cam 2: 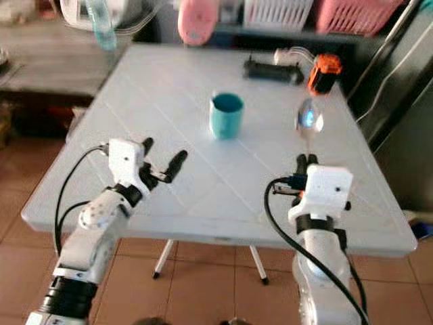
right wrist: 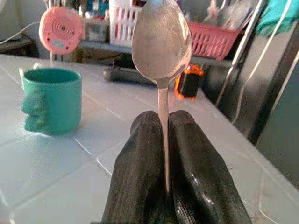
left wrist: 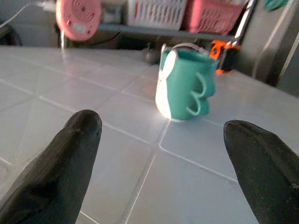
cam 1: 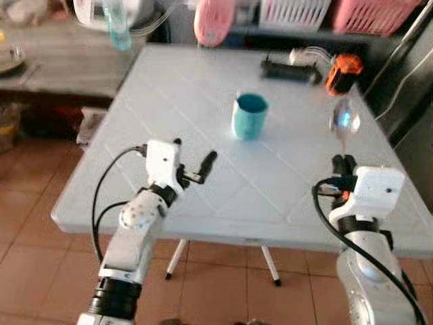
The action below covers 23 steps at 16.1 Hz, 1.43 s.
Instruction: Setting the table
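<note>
A teal mug (cam 1: 250, 116) with a moulded face stands upright near the middle of the white table (cam 1: 203, 88). My right gripper (cam 1: 344, 162) is shut on the handle of a metal spoon (cam 1: 344, 118), whose bowl points away from me over the table's right side; in the right wrist view the spoon (right wrist: 161, 44) rises from between the fingers (right wrist: 140, 182), with the mug (right wrist: 52, 100) off to one side. My left gripper (cam 1: 194, 162) hovers open over the table's near left part, holding nothing. Its wrist view has the mug (left wrist: 184, 84) ahead between the fingertips (left wrist: 70, 154).
At the table's far edge lie a black device (cam 1: 291, 70) and an orange and black object (cam 1: 344, 73). A pink round thing (cam 1: 214, 22) and baskets (cam 1: 379, 13) stand behind. A low grey bench (cam 1: 61, 61) is at the left. Tiled floor lies below.
</note>
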Motion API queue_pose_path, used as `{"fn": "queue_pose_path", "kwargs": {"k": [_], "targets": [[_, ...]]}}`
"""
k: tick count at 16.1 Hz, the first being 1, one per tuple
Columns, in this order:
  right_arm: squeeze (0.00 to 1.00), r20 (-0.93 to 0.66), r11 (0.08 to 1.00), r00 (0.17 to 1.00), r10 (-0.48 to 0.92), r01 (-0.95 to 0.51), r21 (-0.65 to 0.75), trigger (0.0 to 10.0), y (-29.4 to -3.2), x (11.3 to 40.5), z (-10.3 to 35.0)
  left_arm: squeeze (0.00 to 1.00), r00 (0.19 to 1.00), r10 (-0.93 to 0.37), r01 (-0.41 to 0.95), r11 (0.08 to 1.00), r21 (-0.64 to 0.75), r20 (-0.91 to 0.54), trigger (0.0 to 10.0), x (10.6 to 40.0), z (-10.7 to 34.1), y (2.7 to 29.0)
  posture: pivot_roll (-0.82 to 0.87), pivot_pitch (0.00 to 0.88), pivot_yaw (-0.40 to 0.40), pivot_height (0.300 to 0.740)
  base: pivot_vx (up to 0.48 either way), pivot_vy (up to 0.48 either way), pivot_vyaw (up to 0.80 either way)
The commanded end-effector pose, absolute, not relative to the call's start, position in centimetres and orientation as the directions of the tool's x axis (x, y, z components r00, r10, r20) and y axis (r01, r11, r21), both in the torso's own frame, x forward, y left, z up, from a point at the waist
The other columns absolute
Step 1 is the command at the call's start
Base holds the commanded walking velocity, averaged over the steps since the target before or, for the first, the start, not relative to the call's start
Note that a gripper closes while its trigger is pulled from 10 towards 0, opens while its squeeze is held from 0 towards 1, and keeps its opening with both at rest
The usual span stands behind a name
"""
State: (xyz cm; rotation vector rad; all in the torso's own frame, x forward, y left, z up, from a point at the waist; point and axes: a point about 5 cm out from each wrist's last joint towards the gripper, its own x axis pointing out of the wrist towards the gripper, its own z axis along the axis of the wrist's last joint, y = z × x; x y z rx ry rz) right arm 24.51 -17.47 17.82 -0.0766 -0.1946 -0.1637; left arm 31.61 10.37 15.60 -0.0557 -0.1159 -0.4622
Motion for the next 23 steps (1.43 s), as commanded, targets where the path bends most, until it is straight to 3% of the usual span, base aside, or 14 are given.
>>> {"fn": "queue_pose_path", "kwargs": {"k": [1,23], "targets": [[0.0,0.219,0.984,0.963,-0.155,0.171,-0.056,10.0,-17.42,24.52,18.31,0.0,0.897,-0.425,0.429,0.903,-0.007,0.119,10.0,31.59,15.53,10.72,0.05,0.141,-0.028,0.74,0.0,0.48,0.0],[0.0,0.239,0.983,0.96,-0.146,0.167,-0.072,10.0,-17.48,25.14,18.39,0.0,0.908,-0.39,0.394,0.919,0.005,0.156,10.0,32.01,15.99,10.21,0.07,0.131,-0.032,0.74,0.0,0.48,0.0]]}}
